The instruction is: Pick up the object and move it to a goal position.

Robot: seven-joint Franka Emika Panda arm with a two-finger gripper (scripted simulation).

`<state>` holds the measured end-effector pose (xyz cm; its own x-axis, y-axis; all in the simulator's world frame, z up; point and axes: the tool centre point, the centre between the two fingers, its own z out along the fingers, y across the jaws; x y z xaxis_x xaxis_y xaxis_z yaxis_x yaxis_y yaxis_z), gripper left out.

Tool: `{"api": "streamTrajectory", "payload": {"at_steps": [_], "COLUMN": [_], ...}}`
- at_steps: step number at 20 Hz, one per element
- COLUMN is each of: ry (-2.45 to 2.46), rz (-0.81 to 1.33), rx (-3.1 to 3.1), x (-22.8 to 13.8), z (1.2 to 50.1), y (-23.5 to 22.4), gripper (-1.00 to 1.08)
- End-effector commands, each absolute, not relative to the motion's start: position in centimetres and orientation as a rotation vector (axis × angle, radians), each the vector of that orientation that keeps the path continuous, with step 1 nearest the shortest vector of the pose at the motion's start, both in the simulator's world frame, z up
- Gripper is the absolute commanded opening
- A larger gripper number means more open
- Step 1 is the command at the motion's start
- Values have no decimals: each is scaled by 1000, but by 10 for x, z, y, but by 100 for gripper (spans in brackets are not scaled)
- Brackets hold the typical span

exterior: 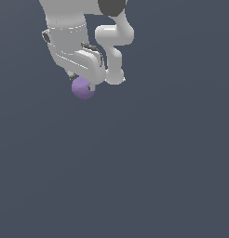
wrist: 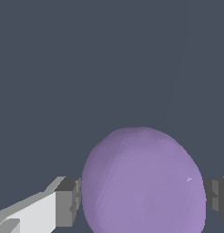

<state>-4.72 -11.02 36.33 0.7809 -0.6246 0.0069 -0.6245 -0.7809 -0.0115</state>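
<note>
**Wrist view: one ball between two fingers**

Wrist view first, up close. One ball (wrist: 143, 182) fills the low middle of the picture. It is light purple, smooth and round, with no marks on it. One tiny pale glint sits on its side. Its lowest part is cut off by the edge of the picture.

Two fingers show, one on each side of the ball. One finger (wrist: 68, 200) has a grey pad and a white body behind it. The other finger (wrist: 217, 195) shows only as a grey bit at the edge of the picture. Both pads sit right against the ball's sides with no gap to see. So the gripper (wrist: 143, 198) is partly closed, just as wide as the ball, and it has hold of the ball.

Past the ball there is only plain dark blue-grey floor (wrist: 109, 59). It has no lines and no edges.

Now the exterior view, from farther off. One white arm (exterior: 70, 42) comes down from the top of the picture. One gripper (exterior: 84, 83) is at its low end. The one ball (exterior: 83, 88) pokes out just under it, purple and round, with its top hidden by the gripper.

The ball is in the upper part of the exterior view, a bit toward the exterior view's left. I cannot tell if it touches the floor.

The floor (exterior: 135, 176) looks the same all over. Lots of open room lies below the ball and to the exterior view's right.
</note>
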Motion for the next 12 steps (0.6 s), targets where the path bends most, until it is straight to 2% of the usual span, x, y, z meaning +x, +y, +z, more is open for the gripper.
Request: {"api": "streamTrajectory", "payload": {"at_steps": [1, 12], "ry": [1036, 1035], "rz": [-12, -5], "rx": [-2958, -2964], "x": [-48, -46], "z": [387, 465], "y": [-128, -186], "gripper": [-100, -100]}}
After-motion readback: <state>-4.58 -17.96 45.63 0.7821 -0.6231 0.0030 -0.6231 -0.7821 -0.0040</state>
